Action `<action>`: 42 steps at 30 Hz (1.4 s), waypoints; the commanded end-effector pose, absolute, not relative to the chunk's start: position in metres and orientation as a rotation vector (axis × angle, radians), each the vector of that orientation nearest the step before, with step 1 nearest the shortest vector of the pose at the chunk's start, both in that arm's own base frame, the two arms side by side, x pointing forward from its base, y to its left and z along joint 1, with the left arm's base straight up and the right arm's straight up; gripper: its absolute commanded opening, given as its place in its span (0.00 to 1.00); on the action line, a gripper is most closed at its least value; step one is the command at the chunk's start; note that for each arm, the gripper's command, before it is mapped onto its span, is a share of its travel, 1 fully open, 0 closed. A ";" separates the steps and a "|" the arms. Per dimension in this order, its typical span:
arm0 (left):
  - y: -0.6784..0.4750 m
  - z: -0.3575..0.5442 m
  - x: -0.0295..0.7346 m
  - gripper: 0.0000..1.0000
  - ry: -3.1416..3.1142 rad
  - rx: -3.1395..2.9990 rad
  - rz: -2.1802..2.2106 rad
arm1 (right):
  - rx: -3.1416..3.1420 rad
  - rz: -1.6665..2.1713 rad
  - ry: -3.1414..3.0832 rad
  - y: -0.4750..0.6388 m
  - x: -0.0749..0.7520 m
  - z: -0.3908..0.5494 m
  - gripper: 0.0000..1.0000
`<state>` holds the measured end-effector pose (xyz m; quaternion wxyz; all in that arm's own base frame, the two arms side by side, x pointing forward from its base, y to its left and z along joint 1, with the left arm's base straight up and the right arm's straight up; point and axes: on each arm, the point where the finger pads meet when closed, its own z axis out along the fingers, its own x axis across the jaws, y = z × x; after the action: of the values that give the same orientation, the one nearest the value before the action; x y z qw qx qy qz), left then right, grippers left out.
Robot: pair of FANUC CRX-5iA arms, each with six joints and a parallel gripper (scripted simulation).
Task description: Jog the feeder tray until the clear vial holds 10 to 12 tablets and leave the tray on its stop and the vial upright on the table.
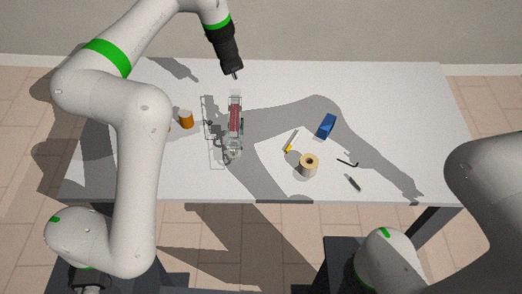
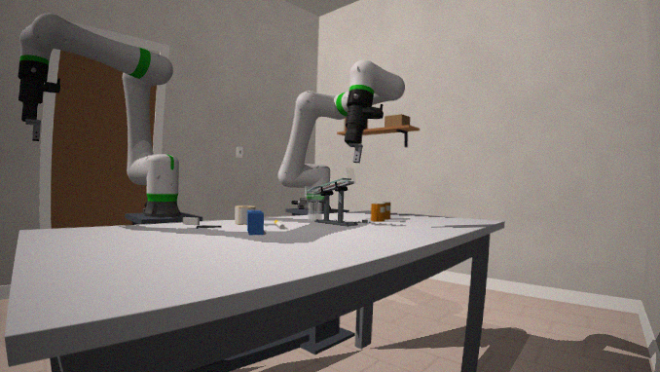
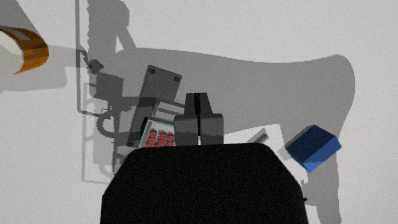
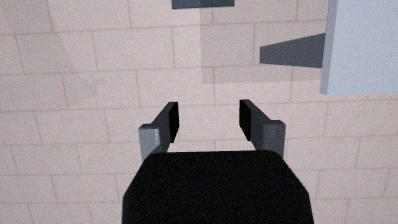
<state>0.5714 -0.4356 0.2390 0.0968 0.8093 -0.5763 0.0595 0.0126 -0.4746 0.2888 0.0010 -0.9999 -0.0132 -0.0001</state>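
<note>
Nearest, the right gripper is hanging beyond the desk, over the floor, and its fingers are standing wide apart, holding nothing. For the other things, the tray in the top view is serving as the clock's centre, and twelve is pointing to the top.

A small knife and a tape roll are resting at four o'clock. A black hex key is lying between three and four. The clear vial is standing upright at six, near the tray's low end; its tablets are being too small to count. The marker is lying between three and four.

The tray is sloping on its stand, and it is carrying red tablets. A blue box is standing at three, and an orange bottle at nine.

Farthest, the left gripper is hovering at twelve, above and apart from the upright plate, with fingers closed together on nothing.
</note>
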 end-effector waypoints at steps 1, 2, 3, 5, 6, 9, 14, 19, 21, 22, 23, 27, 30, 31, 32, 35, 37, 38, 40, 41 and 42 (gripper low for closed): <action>-0.438 0.240 0.574 0.00 -2.067 2.268 0.070 | -3.141 0.000 -0.041 -0.475 0.013 0.290 1.00; -0.438 0.240 0.574 0.00 -2.134 2.237 0.051 | -3.141 0.000 -0.041 -0.475 0.013 0.290 1.00; -0.438 0.240 0.574 0.00 -2.200 2.206 0.030 | -3.141 0.000 -0.041 -0.475 0.013 0.290 1.00; -0.438 0.239 0.574 0.00 -2.274 2.167 0.002 | -3.141 0.000 -0.041 -0.475 0.013 0.290 1.00; -0.438 0.238 0.574 0.00 -2.274 2.167 0.002 | -3.141 0.000 -0.041 -0.475 0.013 0.290 1.00; -0.438 0.234 0.575 0.00 -2.276 2.166 0.004 | -3.141 0.000 -0.041 -0.475 0.013 0.290 1.00; -0.438 0.228 0.575 0.00 -2.276 2.166 0.004 | -3.141 0.000 -0.041 -0.475 0.013 0.290 1.00; -0.438 0.215 0.576 0.00 -2.276 2.166 0.004 | -3.141 0.000 -0.041 -0.475 0.013 0.290 1.00; -0.438 0.209 0.576 0.00 -2.276 2.166 0.004 | -3.141 0.000 -0.041 -0.475 0.013 0.290 1.00; -0.438 0.207 0.576 0.00 -2.276 2.166 0.004 | -3.141 0.000 -0.041 -0.475 0.013 0.290 1.00; -0.438 0.204 0.576 0.00 -2.276 2.166 0.004 | -3.141 0.000 -0.041 -0.475 0.013 0.290 1.00; -0.439 0.195 0.576 0.00 -2.276 2.166 0.004 | -3.141 0.000 -0.041 -0.475 0.013 0.290 1.00; -0.439 0.194 0.576 0.00 -2.276 2.166 0.004 | -3.141 0.000 -0.041 -0.475 0.013 0.290 1.00; -0.439 0.193 0.577 0.00 -2.276 2.166 0.004 | -3.141 0.000 -0.041 -0.475 0.013 0.290 1.00; -0.439 0.191 0.577 0.00 -2.276 2.166 0.004 | -3.141 0.000 -0.041 -0.475 0.013 0.290 1.00; -0.439 0.190 0.577 0.00 -2.276 2.166 0.004 | -3.141 0.000 -0.041 -0.475 0.013 0.290 1.00; -0.439 0.189 0.577 0.00 -2.276 2.166 0.004 | -3.141 0.000 -0.041 -0.475 0.013 0.290 1.00; -0.439 0.189 0.577 0.00 -2.276 2.166 0.004 | -3.141 0.000 -0.041 -0.475 0.013 0.290 1.00; -0.439 0.189 0.576 0.00 -2.276 2.166 0.004 | -3.141 0.000 -0.041 -0.475 0.013 0.290 1.00; -0.439 0.189 0.575 0.00 -2.276 2.166 0.004 | -3.141 0.000 -0.041 -0.475 0.013 0.290 1.00; -0.439 0.189 0.575 0.00 -2.276 2.166 0.004 | -3.141 0.000 -0.041 -0.475 0.013 0.290 1.00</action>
<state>0.5755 -0.4379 0.1871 0.0000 0.6894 -0.7244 -0.0004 0.0126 -0.4746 0.2888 0.0010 -0.9999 -0.0132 -0.0001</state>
